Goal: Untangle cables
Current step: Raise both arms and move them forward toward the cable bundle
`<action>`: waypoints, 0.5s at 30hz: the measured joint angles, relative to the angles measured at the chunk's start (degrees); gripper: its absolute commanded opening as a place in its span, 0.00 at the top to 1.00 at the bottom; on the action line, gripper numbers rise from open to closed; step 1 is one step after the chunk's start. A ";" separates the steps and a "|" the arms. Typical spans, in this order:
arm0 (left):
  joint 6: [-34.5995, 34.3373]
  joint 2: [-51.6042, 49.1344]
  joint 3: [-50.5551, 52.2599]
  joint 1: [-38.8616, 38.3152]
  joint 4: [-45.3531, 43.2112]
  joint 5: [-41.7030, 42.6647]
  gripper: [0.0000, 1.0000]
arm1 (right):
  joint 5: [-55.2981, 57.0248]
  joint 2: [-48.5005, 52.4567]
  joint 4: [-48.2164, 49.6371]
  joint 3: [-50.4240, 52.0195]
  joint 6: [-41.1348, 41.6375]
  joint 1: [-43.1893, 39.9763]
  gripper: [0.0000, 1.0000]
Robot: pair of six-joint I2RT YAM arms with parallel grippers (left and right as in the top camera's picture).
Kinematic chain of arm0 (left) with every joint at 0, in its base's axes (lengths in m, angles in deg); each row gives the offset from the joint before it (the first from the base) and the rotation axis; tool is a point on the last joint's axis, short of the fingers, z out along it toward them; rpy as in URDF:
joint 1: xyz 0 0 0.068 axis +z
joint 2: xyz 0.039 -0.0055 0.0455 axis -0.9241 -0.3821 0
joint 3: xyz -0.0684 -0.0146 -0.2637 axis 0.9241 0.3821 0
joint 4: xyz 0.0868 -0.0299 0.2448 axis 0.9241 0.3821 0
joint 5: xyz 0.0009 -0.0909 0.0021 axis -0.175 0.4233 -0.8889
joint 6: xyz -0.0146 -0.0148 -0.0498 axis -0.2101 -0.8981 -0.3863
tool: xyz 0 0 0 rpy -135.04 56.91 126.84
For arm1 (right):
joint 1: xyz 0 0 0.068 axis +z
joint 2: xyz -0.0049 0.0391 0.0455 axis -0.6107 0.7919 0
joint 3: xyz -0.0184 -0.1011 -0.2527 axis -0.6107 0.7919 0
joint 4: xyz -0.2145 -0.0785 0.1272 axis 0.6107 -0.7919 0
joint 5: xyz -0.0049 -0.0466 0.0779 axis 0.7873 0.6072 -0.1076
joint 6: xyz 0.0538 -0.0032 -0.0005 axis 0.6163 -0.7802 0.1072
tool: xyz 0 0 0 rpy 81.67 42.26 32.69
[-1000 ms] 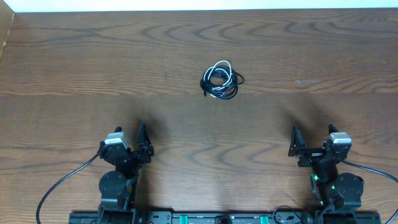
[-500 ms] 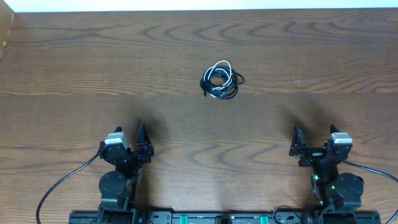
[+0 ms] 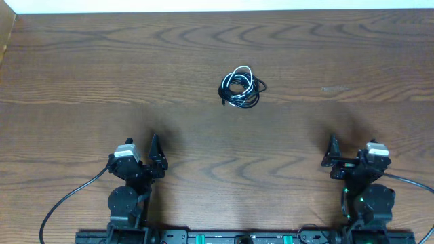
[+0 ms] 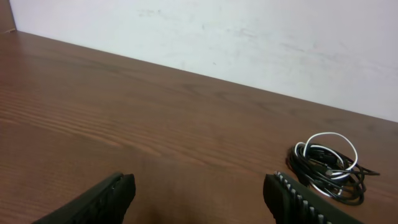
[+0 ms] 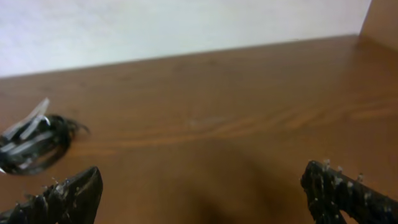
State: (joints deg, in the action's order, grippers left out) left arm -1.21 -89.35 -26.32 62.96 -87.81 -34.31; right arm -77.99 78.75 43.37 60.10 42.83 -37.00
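Left pincer [image 4: 202, 200] and right pincer [image 5: 205, 193] gape low, well apart from cables [image 3: 241, 87].

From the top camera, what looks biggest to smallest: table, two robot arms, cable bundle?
Wooden table, largest.
Left arm and right arm, about alike, so no ranking.
Tangled cable bundle, smallest.

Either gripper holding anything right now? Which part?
Nothing is held. The left gripper and the right gripper are both open and empty. The coil of cables lies on the table, apart from both.
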 measured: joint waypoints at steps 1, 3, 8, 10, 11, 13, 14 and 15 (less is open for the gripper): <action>0.00 0.00 0.00 0.00 0.00 0.00 0.28 | 0.07 1.57 0.00 0.00 0.00 0.00 0.01; 0.00 0.00 0.00 0.00 0.02 0.00 0.28 | 0.09 3.63 0.02 0.00 0.00 0.00 0.01; 0.00 0.00 0.00 0.00 0.02 0.02 0.28 | 0.07 8.55 0.02 0.00 -0.02 0.00 0.01; 0.02 0.00 0.00 0.00 0.02 0.00 0.28 | 0.00 11.04 0.00 0.00 0.24 0.00 0.01; 0.00 0.00 0.00 0.00 0.00 0.02 0.28 | -0.02 11.96 0.00 0.00 0.81 0.00 0.01; 0.00 0.00 0.00 0.00 0.02 0.00 0.28 | -0.02 13.53 0.00 0.00 2.19 0.00 0.01; 0.00 0.00 0.00 0.00 0.00 0.02 0.28 | -0.09 14.27 0.00 0.00 2.80 0.00 0.01; 0.00 0.00 0.00 0.00 0.00 0.02 0.28 | -0.50 15.37 0.00 0.00 3.87 0.00 0.01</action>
State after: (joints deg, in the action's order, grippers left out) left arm -1.21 -89.35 -26.32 62.96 -87.81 -34.29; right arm -78.49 94.12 43.37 60.10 46.69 -37.00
